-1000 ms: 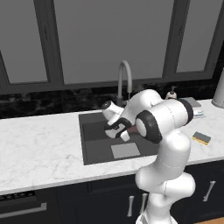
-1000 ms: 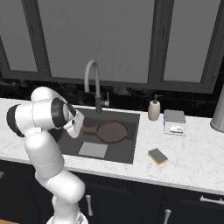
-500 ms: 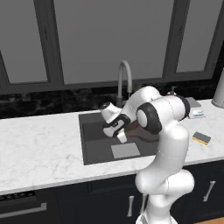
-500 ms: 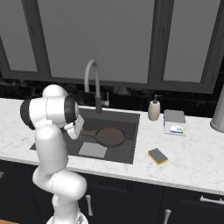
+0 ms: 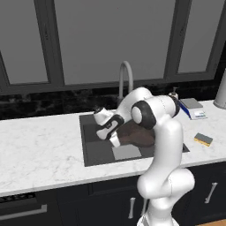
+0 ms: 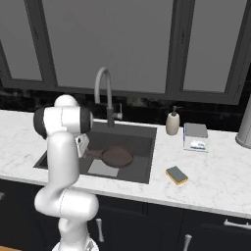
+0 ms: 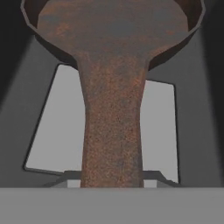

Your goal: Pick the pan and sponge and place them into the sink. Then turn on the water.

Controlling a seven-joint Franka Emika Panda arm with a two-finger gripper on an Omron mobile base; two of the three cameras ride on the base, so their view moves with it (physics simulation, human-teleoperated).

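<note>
The gripper (image 5: 114, 137) is clamped on the pan (image 7: 114, 65) by the end of its handle, whose long axis runs straight out ahead of the fingers to the bowl. Directly beneath both lies the sink (image 6: 142, 135), so release looks close. The sponge (image 6: 176, 175) sits well off beyond the bowl's side, on the counter (image 6: 215, 181).

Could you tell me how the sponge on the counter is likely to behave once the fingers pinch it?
The sponge is a small flat block, so it is probably light and unlikely to roll. Its yellow body looks soft and may squash. It lies flat on the counter, leaving a low grip.
</note>
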